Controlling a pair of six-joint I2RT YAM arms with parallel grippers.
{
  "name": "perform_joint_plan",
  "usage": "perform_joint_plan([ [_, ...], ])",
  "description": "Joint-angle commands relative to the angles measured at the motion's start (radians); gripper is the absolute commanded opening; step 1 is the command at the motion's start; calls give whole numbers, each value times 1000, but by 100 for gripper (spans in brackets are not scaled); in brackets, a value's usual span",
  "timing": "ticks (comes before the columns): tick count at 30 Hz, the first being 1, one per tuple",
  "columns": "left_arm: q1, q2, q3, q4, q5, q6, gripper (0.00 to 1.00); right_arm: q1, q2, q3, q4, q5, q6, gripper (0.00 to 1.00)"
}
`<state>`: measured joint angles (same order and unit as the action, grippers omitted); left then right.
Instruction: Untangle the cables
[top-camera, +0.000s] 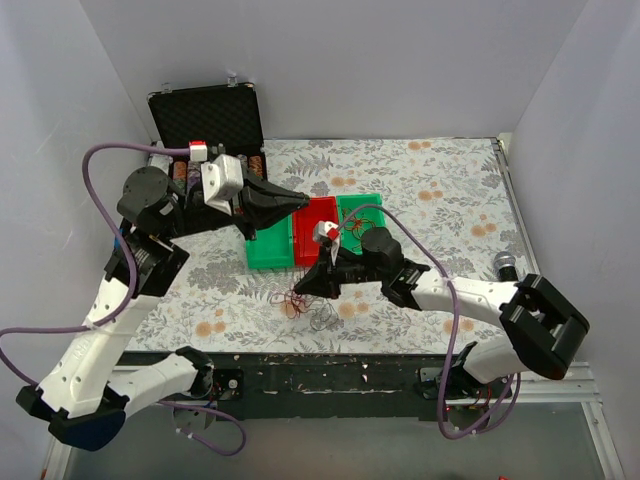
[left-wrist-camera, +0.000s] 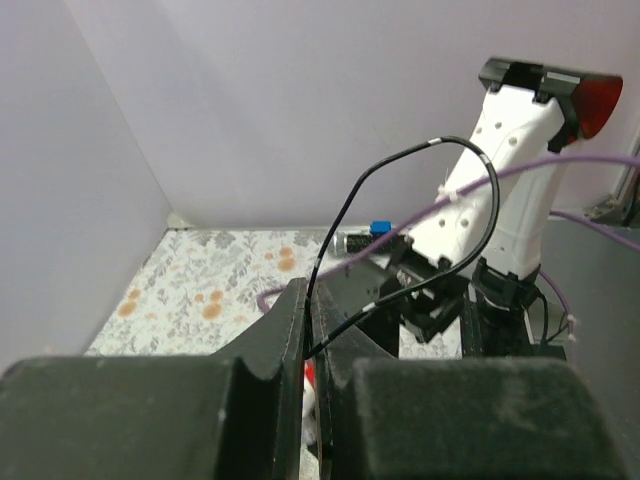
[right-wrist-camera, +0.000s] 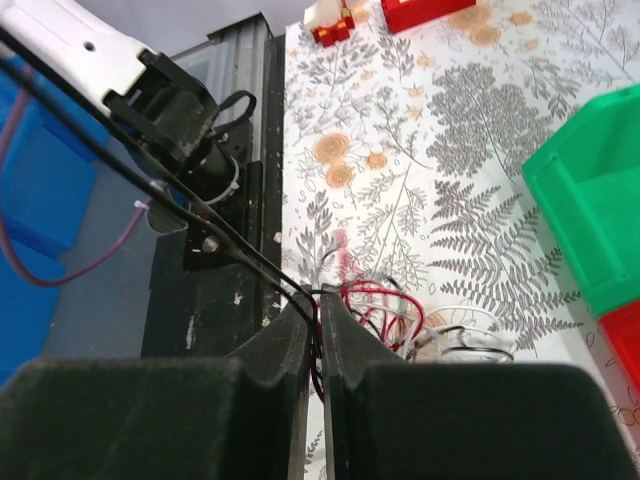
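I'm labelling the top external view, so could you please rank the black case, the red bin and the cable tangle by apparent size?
1. black case, clearly largest.
2-3. red bin and cable tangle: they cover similar areas, too close to rank.

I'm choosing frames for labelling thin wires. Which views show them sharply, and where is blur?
Top external: evenly lit, sharp, but the cable tangle is tiny. Left wrist: near fingers dark and soft; black cable crisp against the wall. Right wrist: fingers blurred, red and white cables clear.

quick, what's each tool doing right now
left tool: closed, holding a black wire
right tool: closed, holding a black wire too
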<state>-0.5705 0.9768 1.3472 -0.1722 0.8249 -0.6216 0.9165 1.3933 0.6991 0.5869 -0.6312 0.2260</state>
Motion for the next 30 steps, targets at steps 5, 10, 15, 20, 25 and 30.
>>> perform_joint_plan([
  [5, 6, 74, 305, 92, -63, -9, 0, -2, 134, -47, -153, 39, -73, 10],
  [10, 6, 140, 473, 83, -98, 11, 0, -4, 191, -53, -199, 54, -99, 8],
  [15, 6, 183, 569, 193, -223, 95, 0, -4, 222, -41, -265, 93, -109, 9],
  [20, 6, 212, 607, 373, -392, 206, 0, -2, 219, -38, -277, 111, -108, 11],
  [25, 6, 217, 584, 623, -513, 345, 0, -4, 217, -42, -292, 114, -106, 11],
  [30, 6, 246, 652, 603, -495, 416, 0, -4, 199, -52, -302, 128, -108, 14],
])
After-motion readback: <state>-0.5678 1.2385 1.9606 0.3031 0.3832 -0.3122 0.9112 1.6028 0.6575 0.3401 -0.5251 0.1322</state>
